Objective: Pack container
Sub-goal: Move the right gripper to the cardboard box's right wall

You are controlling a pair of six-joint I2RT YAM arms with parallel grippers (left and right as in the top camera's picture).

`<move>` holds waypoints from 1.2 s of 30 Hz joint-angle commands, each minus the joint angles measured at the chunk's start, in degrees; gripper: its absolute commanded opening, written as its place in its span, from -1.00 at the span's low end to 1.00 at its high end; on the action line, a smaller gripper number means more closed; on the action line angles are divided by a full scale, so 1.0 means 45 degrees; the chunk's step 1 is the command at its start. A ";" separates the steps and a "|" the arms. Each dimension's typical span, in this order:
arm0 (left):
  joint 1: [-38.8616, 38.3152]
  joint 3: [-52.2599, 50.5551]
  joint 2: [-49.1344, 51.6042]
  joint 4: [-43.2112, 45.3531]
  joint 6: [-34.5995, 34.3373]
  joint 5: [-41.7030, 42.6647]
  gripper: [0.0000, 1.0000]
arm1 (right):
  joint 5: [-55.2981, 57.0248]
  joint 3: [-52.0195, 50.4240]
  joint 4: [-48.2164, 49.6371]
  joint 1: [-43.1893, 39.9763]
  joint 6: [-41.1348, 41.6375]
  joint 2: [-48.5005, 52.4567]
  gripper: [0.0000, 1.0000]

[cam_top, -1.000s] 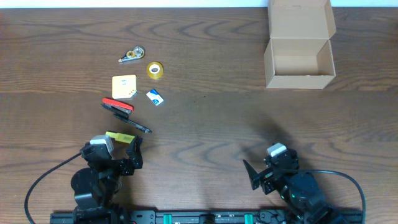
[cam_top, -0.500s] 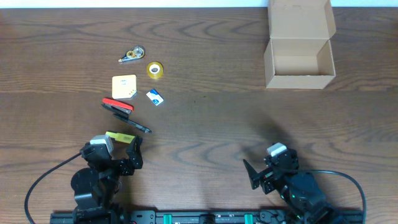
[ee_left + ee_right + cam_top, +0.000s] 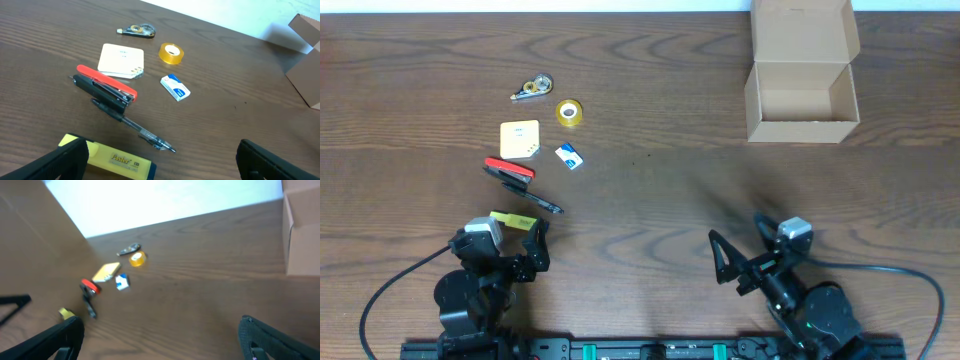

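Container (image 3: 798, 130) stands open; left claw (image 3: 520, 238) and right claw (image 3: 742, 246) gape, grasping nothing.

Bare table (image 3: 650, 190) runs clear from my right gripper (image 3: 736, 236) to the container (image 3: 801, 103), whose top stands open; on my left, the yellow highlighter (image 3: 117, 160), pen (image 3: 137, 131) and red stapler (image 3: 105, 86) lie just ahead of the left gripper (image 3: 160, 162), crowding its way forward

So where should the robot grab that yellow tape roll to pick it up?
Probably from straight above. The tape roll lies flat with its hole facing up, so the fingers can come down on either side, pinching the ring's outside. Nothing touches it, so there is room all round.
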 commanded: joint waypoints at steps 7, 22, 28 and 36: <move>0.0005 -0.0243 -0.0092 0.0005 -0.0049 -0.0044 0.91 | -0.0636 0.0073 0.0680 -0.0087 0.1953 0.0214 0.99; 0.0005 -0.0243 -0.0092 0.0005 -0.0049 -0.0044 0.91 | 0.1287 0.6382 -0.1161 -0.0160 -0.1515 0.9122 0.99; 0.0005 -0.0243 -0.0092 0.0005 -0.0049 -0.0044 0.90 | 0.1190 0.9126 -0.1156 -0.1530 -0.2657 1.3066 0.99; 0.0005 -0.0243 -0.0092 0.0005 -0.0049 -0.0044 0.90 | -0.0554 1.1613 -0.1161 -0.4284 -0.4439 1.6869 0.99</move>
